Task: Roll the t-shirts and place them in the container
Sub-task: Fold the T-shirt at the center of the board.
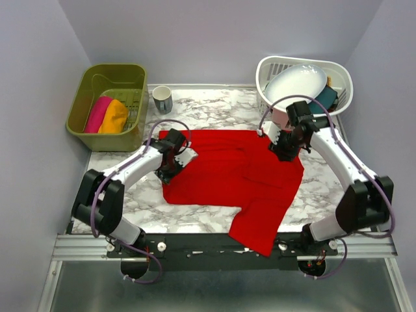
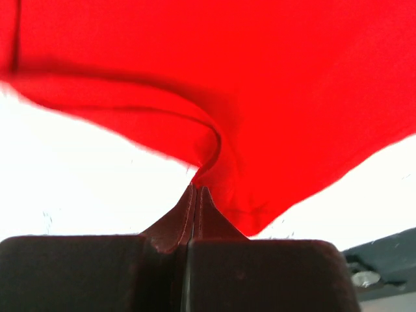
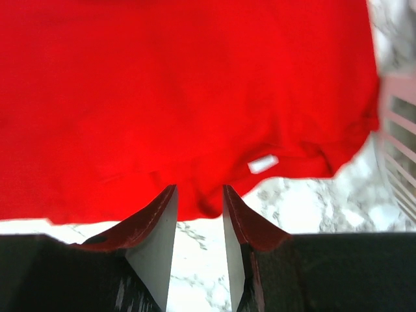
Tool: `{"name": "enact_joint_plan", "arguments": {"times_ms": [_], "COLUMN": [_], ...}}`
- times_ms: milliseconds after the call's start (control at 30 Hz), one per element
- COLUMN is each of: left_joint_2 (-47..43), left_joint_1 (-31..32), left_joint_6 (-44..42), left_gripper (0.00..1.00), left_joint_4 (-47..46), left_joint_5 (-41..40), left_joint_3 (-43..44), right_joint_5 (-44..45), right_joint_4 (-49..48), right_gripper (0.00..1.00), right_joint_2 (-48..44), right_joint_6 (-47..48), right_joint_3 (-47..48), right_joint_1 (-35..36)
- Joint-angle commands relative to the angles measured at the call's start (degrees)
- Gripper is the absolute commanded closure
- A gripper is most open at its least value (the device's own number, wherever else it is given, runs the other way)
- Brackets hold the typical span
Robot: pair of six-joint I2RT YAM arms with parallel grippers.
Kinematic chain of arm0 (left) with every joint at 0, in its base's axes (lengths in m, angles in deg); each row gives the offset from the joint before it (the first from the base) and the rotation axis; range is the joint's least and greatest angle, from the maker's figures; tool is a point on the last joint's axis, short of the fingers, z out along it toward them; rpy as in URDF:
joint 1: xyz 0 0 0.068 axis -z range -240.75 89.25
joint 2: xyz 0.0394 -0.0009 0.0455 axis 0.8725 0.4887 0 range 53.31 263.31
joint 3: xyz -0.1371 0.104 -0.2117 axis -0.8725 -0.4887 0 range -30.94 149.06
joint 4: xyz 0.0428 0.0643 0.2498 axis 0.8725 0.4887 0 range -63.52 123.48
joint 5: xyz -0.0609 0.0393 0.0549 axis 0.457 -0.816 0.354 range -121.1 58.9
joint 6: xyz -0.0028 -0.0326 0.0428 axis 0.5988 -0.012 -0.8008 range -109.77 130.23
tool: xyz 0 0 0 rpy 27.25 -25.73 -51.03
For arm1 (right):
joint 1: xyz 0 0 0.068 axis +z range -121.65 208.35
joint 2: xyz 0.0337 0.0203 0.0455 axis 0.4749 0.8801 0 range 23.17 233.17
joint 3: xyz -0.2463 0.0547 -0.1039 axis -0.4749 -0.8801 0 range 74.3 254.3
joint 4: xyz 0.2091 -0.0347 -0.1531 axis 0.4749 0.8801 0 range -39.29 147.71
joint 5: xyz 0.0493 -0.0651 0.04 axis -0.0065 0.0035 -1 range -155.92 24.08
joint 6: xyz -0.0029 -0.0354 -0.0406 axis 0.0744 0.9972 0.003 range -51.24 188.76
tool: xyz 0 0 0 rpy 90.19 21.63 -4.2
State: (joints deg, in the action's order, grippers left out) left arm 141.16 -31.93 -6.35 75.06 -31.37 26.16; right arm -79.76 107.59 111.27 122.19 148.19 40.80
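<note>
A bright red t-shirt (image 1: 227,170) lies spread on the marble table, one end reaching over the near edge. My left gripper (image 1: 175,161) is at its left edge. In the left wrist view its jaws (image 2: 197,190) are pressed together, and a fold of the red t-shirt (image 2: 292,97) is drawn into their tips. My right gripper (image 1: 285,148) is at the shirt's right edge. In the right wrist view it (image 3: 199,192) stands open, with its tips empty and well above the hem of the red t-shirt (image 3: 162,97), near a white label (image 3: 262,163).
A green bin (image 1: 110,73) at the back left holds a rolled pink t-shirt (image 1: 97,114) and an orange one (image 1: 115,117). A mug (image 1: 162,99) stands beside it. A white basket (image 1: 341,75) at the back right holds a white bowl (image 1: 296,84) and a teal dish (image 1: 325,99).
</note>
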Motion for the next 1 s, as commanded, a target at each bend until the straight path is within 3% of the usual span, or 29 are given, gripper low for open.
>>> {"name": "enact_joint_plan", "arguments": {"times_ms": [0,67,233,433,567,767,967], "left_joint_2": [-6.46,-8.48,-12.0,-12.98,-11.83,-10.95,-11.04], "left_joint_1": [-2.8,-3.33,-5.7,-6.84,-6.76,-6.85,-7.29], "left_joint_6": [-1.61,-1.35,-2.14,-2.06,-1.27,-0.56,-1.88], "left_gripper": [1.0,1.0,1.0,1.0,1.0,1.0,1.0], "left_joint_4": [3.28,3.19,2.05,0.03,-1.55,-2.96,-4.19], "left_joint_5": [-2.45,-2.54,-3.94,-3.33,-2.71,-2.54,-4.65], "left_joint_3": [-4.79,-5.86,-9.99,-13.07,-12.63,-10.87,-11.22], "right_joint_5": [-11.03,-7.28,-6.19,-8.56,-13.39,-17.87,-17.88], "right_joint_4": [2.8,-0.08,-0.81,4.02,11.03,16.77,10.46], "right_gripper": [0.57,0.57,0.57,0.58,0.57,0.52,0.5], "right_joint_2": [-9.95,-12.84,-16.55,-24.87,-32.36,-40.01,-34.23], "right_joint_6": [11.25,12.83,16.7,27.85,29.1,21.91,10.04], "right_joint_3": [-8.81,-13.22,-19.39,-24.66,-28.0,-33.63,-34.6], "right_joint_1": [5.73,11.86,18.13,24.1,31.74,49.84,62.08]}}
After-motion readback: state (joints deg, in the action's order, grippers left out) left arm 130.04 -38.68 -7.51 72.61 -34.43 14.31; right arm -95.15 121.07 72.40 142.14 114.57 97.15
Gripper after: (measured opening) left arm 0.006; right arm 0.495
